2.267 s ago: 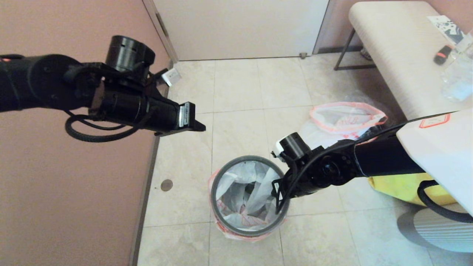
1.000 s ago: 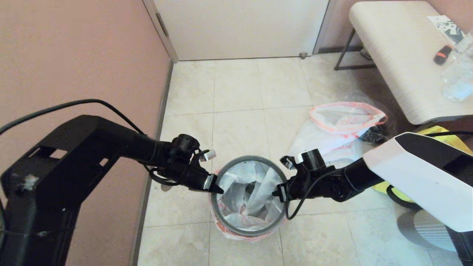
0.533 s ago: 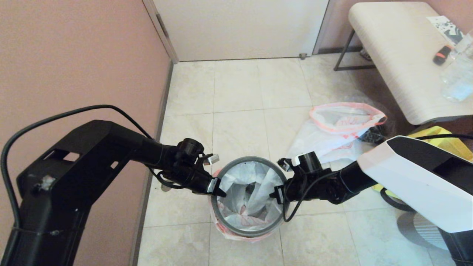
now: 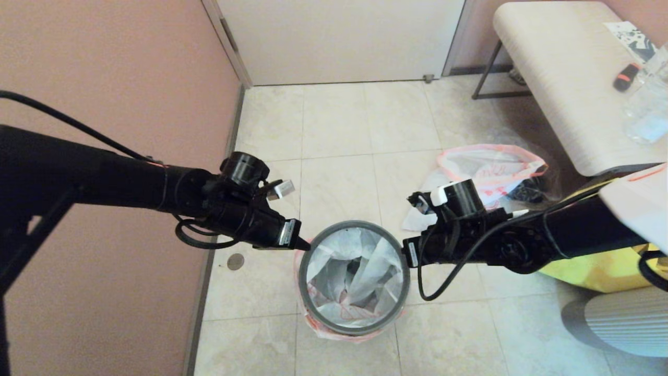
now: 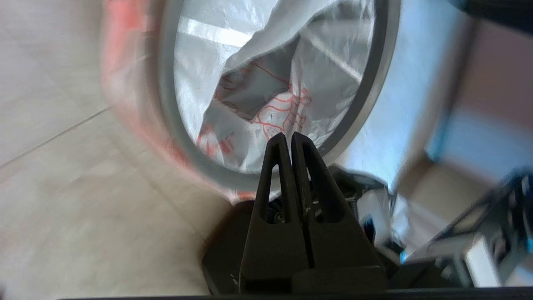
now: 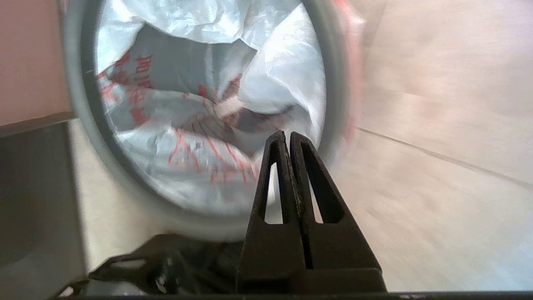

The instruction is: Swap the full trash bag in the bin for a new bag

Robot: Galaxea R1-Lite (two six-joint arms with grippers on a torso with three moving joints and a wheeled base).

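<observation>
Bin (image 4: 354, 319): on tiled floor near wall, lined with white red-printed bag (image 4: 360, 271), grey hoop (image 4: 334, 326) on rim | left gripper (image 4: 304, 243): fingers pressed together, holding nothing, at rim's left edge | right gripper (image 4: 405, 256): fingers together, holding nothing, at rim's right edge | 2nd bag (image 4: 488, 167): on floor beyond bin

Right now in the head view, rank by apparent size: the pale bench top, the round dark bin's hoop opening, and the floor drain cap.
1. Pale bench top, though farther from the camera.
2. Round dark bin's hoop opening.
3. Floor drain cap, clearly smallest.
</observation>
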